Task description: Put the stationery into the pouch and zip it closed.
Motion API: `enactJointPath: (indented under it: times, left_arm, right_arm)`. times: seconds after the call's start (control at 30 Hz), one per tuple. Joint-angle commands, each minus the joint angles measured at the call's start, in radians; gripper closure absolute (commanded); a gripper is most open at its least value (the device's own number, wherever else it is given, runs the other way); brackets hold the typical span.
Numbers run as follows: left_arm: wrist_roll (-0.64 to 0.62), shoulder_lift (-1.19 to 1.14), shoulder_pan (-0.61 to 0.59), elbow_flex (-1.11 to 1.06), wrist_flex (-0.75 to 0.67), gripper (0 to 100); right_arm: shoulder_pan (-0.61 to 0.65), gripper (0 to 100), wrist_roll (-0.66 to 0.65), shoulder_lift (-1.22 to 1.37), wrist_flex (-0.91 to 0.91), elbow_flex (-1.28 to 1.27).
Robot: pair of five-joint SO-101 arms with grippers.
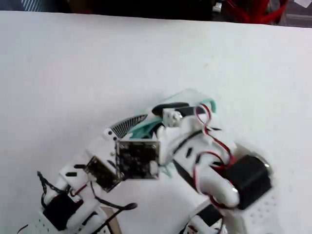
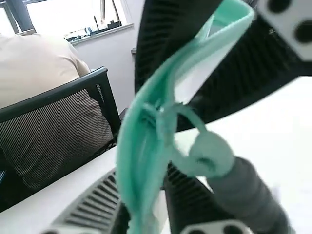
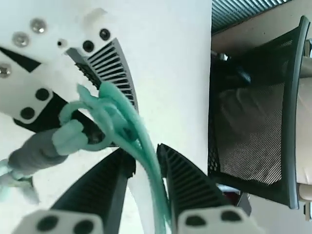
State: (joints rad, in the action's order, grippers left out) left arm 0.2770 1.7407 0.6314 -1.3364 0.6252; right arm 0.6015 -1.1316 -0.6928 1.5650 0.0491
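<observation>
On the white table (image 1: 73, 63), toward its near middle, the teal pouch (image 1: 192, 97) lies under the two arms where they meet. The arms cover its body, so its contents cannot be told. The left gripper (image 2: 141, 175) is pinched on the pouch's teal zip rim. The right gripper (image 3: 145, 153) clamps the same rim a little farther along, with its ribbed black fingers (image 3: 187, 187) narrow around the fabric. The zip pull (image 2: 209, 153), a round teal tab on a cord loop with a grey cylindrical piece, hangs free just beside the left gripper.

The step in hand looks like the zipping. It would go best with one claw anchoring the rim and keeping it taut. The other would let go, take the pull itself rather than the fabric, and draw it straight along the teeth without twisting.

In the high view the pouch's long axis runs from near left to far right. The zip edge is raised toward the grippers.
</observation>
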Motion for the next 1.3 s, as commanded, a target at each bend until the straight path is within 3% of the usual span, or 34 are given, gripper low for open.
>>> enactJointPath:
  times: [0.0,0.13,0.33,0.73,0.93,1.07,1.27]
  left_arm:
    - [0.0,0.002,0.015,-0.051,-0.138,98]
    - [-0.014,0.001,-0.004,-0.161,-0.288,98]
    - [-0.164,-0.033,-0.077,-0.087,-0.276,98]
    - [-0.17,-0.745,-0.076,0.367,-0.284,98]
    - [-0.221,-1.013,-0.082,0.439,-0.473,98]
    - [-0.224,-1.133,-0.082,0.436,-0.52,98]
    - [-0.226,-1.124,-0.101,0.384,-0.522,98]
  right_arm:
    - [-0.14,97.9,0.071,0.035,-0.114,-0.005]
    - [-0.196,97.9,0.092,0.036,-0.142,-0.046]
    - [-0.196,97.9,0.1,0.035,-0.222,-0.18]
    - [-0.262,97.4,0.192,0.03,-0.289,-0.184]
    - [-0.334,97.4,0.192,0.041,-0.414,-0.198]
    - [-0.344,97.4,0.192,0.061,-0.43,-0.23]
    - [-0.346,97.4,0.193,0.188,-0.452,-0.242]
